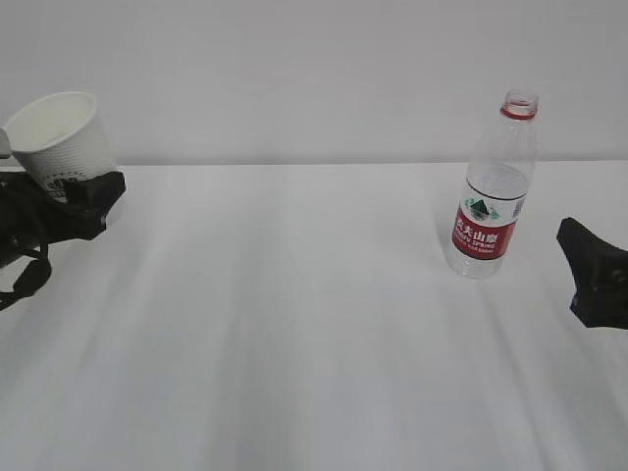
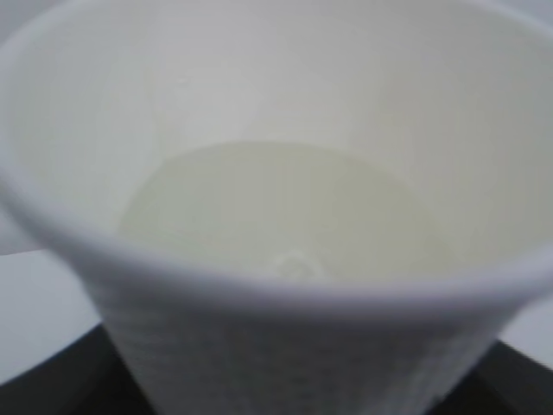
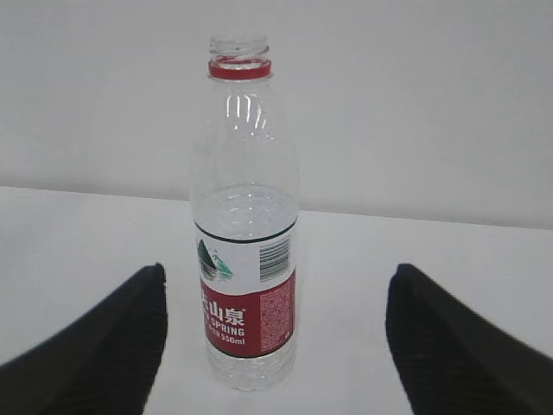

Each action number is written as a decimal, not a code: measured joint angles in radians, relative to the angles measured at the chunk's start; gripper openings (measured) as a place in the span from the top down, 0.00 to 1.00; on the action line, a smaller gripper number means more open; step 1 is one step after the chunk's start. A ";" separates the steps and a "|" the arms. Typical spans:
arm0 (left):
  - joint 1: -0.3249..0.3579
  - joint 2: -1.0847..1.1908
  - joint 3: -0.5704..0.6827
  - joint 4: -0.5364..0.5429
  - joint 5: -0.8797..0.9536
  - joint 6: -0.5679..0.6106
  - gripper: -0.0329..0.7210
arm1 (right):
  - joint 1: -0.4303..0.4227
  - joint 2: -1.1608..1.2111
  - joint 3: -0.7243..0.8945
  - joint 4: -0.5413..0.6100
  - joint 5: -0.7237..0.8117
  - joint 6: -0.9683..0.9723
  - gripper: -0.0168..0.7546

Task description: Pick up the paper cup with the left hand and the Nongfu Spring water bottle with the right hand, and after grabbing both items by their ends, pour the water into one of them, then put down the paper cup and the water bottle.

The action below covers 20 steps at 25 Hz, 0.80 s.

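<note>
The paper cup (image 1: 61,137) is at the far left, lifted off the table and tilted, with my left gripper (image 1: 78,191) gripping its lower end. In the left wrist view the cup (image 2: 285,112) fills the frame, showing its cream inside; I cannot tell if liquid is in it. The Nongfu Spring water bottle (image 1: 494,191) stands upright and uncapped on the table at the right, with water (image 3: 246,212) reaching just above its red label. My right gripper (image 3: 276,270) is open, its fingers wide apart, short of the bottle (image 3: 246,225) and not touching it.
The white table (image 1: 294,324) runs back to a plain pale wall (image 1: 294,69). My right gripper (image 1: 589,270) is held raised at the right edge, nearer the camera than the bottle. Nothing else stands on the table.
</note>
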 joint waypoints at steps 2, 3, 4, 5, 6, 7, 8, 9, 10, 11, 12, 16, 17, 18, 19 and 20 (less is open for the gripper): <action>0.000 0.018 0.000 -0.028 -0.014 0.015 0.25 | 0.000 0.000 0.000 0.000 0.000 0.000 0.21; 0.000 0.026 0.000 -0.039 -0.019 0.019 0.25 | 0.000 0.000 0.000 0.000 0.000 0.000 0.21; 0.000 0.035 0.000 -0.051 -0.024 0.023 0.25 | 0.000 0.000 0.000 0.000 0.000 0.000 0.21; 0.000 0.042 0.000 -0.062 -0.034 0.026 0.25 | 0.000 0.000 0.000 0.000 0.000 0.000 0.21; 0.000 0.053 0.000 -0.069 -0.044 0.025 0.25 | 0.000 0.000 0.000 0.000 0.000 0.000 0.21; 0.000 0.062 0.000 -0.080 -0.051 0.029 0.25 | 0.000 0.000 0.000 0.000 0.000 0.000 0.21; 0.000 0.069 0.000 -0.088 -0.055 0.031 0.25 | 0.000 0.000 0.000 0.000 0.000 0.000 0.21; 0.000 0.075 0.000 -0.099 -0.058 0.031 0.25 | 0.000 0.000 0.000 0.000 0.000 0.000 0.21; 0.000 0.080 0.000 -0.109 -0.061 0.033 0.25 | 0.000 0.000 0.000 0.000 0.000 0.000 0.21; 0.000 0.084 0.000 -0.120 -0.062 0.038 0.25 | 0.000 0.000 0.000 0.000 0.000 0.000 0.21; 0.000 0.087 0.000 -0.135 -0.062 0.042 0.25 | 0.000 0.000 0.000 0.000 0.000 0.000 0.21; 0.000 0.089 0.000 -0.173 -0.062 0.081 0.25 | 0.000 0.000 0.000 0.000 0.000 0.000 0.21; 0.000 0.089 0.000 -0.180 -0.064 0.085 0.25 | 0.000 0.000 0.000 0.000 0.000 0.000 0.21; 0.000 0.091 0.000 -0.190 -0.064 0.089 0.25 | 0.000 0.000 0.000 0.000 0.000 0.000 0.21; 0.000 0.094 0.000 -0.200 -0.065 0.092 0.25 | 0.000 0.000 0.000 0.000 0.000 0.000 0.21; 0.000 0.097 0.000 -0.207 -0.065 0.094 0.25 | 0.000 0.000 0.000 0.000 0.000 0.000 0.21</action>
